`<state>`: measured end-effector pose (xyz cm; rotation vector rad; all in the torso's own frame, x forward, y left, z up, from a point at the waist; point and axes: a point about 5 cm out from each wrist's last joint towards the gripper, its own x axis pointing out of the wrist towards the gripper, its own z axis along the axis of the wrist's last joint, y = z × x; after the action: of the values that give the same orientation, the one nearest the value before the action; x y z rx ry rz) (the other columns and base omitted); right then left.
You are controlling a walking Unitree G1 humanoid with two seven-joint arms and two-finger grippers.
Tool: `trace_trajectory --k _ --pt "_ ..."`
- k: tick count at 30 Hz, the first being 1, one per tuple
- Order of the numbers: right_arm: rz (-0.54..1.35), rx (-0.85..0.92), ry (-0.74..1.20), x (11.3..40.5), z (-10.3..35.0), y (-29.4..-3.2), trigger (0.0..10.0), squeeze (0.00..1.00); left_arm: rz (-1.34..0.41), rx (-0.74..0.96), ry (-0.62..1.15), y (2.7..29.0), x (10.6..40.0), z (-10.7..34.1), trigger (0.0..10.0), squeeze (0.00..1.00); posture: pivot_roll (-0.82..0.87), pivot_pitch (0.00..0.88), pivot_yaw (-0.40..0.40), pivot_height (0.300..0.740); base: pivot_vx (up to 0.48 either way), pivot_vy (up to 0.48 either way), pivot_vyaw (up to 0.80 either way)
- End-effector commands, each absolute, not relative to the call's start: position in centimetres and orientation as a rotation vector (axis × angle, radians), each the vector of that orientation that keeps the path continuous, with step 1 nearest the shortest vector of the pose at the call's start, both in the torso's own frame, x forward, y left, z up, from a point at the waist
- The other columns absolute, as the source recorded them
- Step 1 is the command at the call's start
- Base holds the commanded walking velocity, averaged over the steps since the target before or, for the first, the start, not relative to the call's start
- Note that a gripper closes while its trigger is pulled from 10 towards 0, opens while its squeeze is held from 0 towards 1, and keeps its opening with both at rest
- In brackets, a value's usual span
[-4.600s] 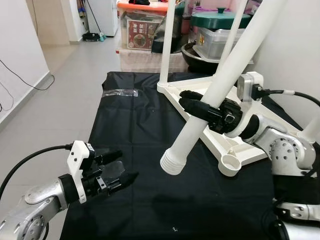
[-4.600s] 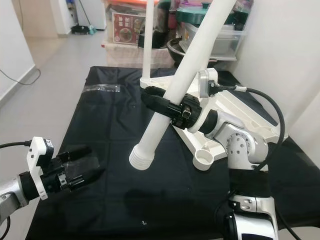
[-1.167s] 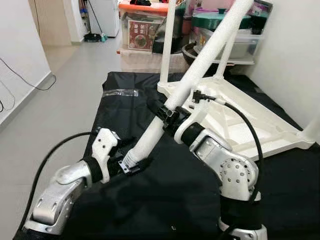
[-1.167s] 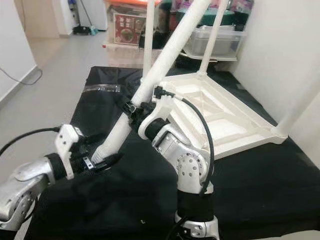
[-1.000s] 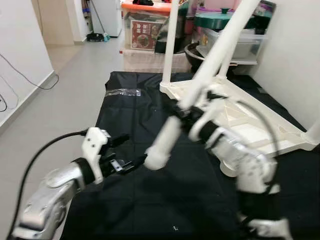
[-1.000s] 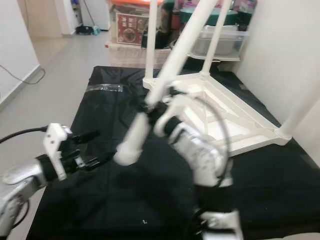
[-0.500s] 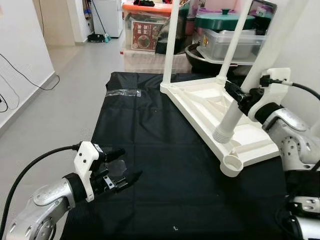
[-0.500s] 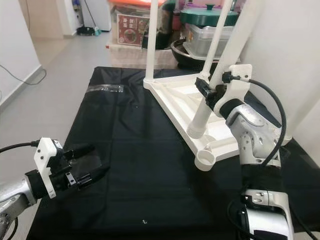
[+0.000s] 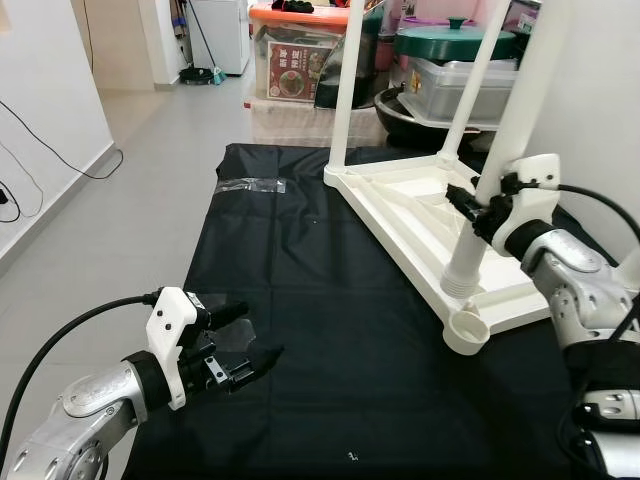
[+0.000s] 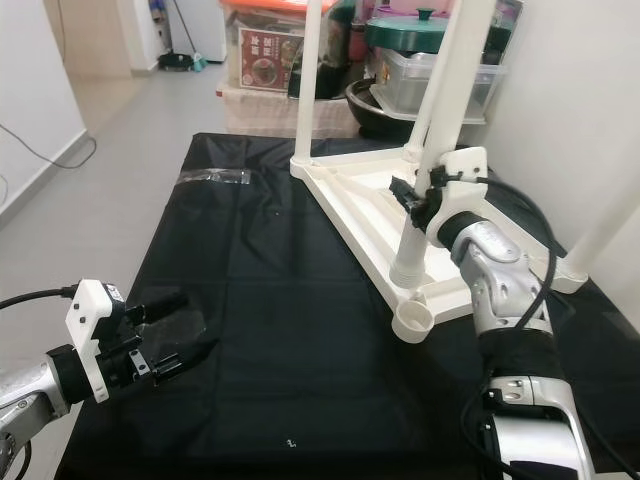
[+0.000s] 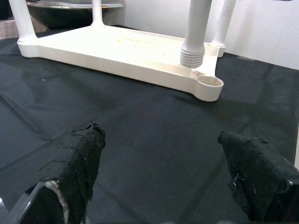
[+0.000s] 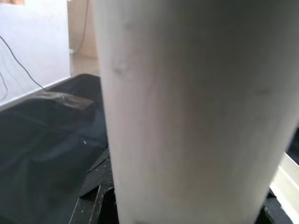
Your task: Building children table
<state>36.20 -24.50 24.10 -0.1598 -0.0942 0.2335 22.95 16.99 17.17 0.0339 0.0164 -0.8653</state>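
The white table top (image 9: 420,210) lies upside down on the black cloth (image 9: 300,300), with legs standing up from its far corners (image 9: 345,90). My right gripper (image 9: 478,208) is shut on a loose white table leg (image 9: 505,140), held nearly upright. The leg's threaded end (image 9: 461,283) hangs just behind the empty corner socket (image 9: 467,332), apart from it; the left wrist view shows the threaded end (image 11: 192,56) and the socket (image 11: 209,82) the same way. My left gripper (image 9: 250,335) is open low over the cloth at the near left, holding nothing, its fingertips (image 11: 77,168) wide apart.
A clear plastic strip (image 9: 250,185) lies on the cloth's far left. Storage boxes and a pot with a green lid (image 9: 450,45) crowd the floor behind the table top. A white wall (image 9: 600,100) runs close on the right. Bare floor (image 9: 130,180) lies to the left.
The right gripper swung the leg from the left gripper's side over to the right, then tipped it more upright and lowered its threaded end toward the corner socket. The left gripper has drawn back.
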Motion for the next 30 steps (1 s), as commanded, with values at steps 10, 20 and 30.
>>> trace_trajectory --k 10,20,30 --pt "0.375 -0.478 -0.079 34.5 22.8 -23.2 0.0 0.0 -0.83 0.029 0.025 17.0 22.9 16.9 10.0 0.88 0.09 0.0 -0.093 0.74 0.0 0.0 0.0" --pt "0.497 -0.545 -0.043 32.9 20.4 -21.2 0.0 0.0 -0.804 0.025 0.018 17.0 23.1 16.8 10.0 0.87 0.08 0.0 -0.096 0.74 0.0 0.0 0.0" --pt "0.547 -0.602 -0.019 31.8 19.1 -20.3 0.0 0.0 -0.773 0.027 0.011 17.2 23.2 16.8 10.0 0.8 0.08 0.0 -0.097 0.74 0.0 0.0 0.0"
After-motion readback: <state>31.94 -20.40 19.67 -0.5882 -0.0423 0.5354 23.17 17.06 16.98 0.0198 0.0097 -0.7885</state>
